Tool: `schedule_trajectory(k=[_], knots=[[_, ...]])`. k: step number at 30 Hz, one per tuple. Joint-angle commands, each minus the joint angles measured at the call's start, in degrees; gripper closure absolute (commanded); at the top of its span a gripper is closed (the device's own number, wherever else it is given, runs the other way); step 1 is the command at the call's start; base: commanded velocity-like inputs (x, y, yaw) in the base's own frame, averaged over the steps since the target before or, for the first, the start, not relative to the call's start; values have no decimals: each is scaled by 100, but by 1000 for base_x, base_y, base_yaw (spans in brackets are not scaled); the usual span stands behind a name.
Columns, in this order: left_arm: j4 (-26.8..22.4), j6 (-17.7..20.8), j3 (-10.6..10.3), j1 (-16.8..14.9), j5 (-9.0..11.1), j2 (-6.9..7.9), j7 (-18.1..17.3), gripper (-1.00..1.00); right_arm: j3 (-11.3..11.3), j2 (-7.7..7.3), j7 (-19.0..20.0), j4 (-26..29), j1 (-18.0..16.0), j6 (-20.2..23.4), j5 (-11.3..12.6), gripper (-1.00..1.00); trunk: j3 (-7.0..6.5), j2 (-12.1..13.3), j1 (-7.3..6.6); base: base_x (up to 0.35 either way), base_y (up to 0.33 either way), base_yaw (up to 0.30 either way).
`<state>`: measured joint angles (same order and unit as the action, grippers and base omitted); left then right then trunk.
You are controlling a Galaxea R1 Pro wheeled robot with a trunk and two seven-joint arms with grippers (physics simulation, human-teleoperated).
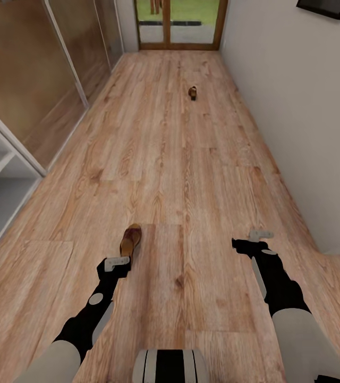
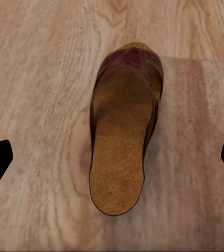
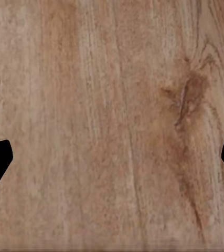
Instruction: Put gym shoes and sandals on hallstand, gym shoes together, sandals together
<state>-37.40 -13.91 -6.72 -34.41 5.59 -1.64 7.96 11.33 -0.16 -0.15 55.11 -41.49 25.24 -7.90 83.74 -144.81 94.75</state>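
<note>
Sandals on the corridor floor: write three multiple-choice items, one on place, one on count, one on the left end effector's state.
1. Where does the near sandal lie?
A. On the wood floor just ahead of the left end effector
B. On a shelf
C. Under the right end effector

2. How many sandals show in the head view?
A. One
B. Two
C. Four

3. What state is the left end effector in?
A. Shut on the sandal
B. Open, above the sandal
C. Shut on nothing

Answers: 1 A, the head view puts it on the planks by the left arm's tip. 2 B, the far sandal lies up the corridor. 3 B, the left wrist view shows the fingertips wide apart either side of the sandal.
</note>
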Motion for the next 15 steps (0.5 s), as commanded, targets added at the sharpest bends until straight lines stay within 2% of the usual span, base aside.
schedule_trajectory(k=[1,5,9,11,13,15], knots=[[4,-23,-40,-4,57,5,40,-100,1,0,7,9,-1,34,-54,-100,36,-3,1,0,0,0],[4,-24,-70,-4,57,5,35,-100,1,2,7,9,0,34,-54,-100,162,-8,12,0,0,0],[4,-24,-337,-4,57,5,31,-100,-5,0,7,12,-2,34,-54,-100,284,-14,22,0,0,0],[4,-24,-375,-4,57,5,33,-100,-6,-1,7,14,-1,34,-54,-100,338,-16,27,0,0,0],[4,-24,-409,-4,57,5,35,-100,-7,-1,7,36,0,34,-54,-100,342,-16,27,0,0,0],[4,-24,-432,-4,57,5,38,-100,-8,2,7,386,-1,34,-54,-100,344,-16,27,0,0,0]])
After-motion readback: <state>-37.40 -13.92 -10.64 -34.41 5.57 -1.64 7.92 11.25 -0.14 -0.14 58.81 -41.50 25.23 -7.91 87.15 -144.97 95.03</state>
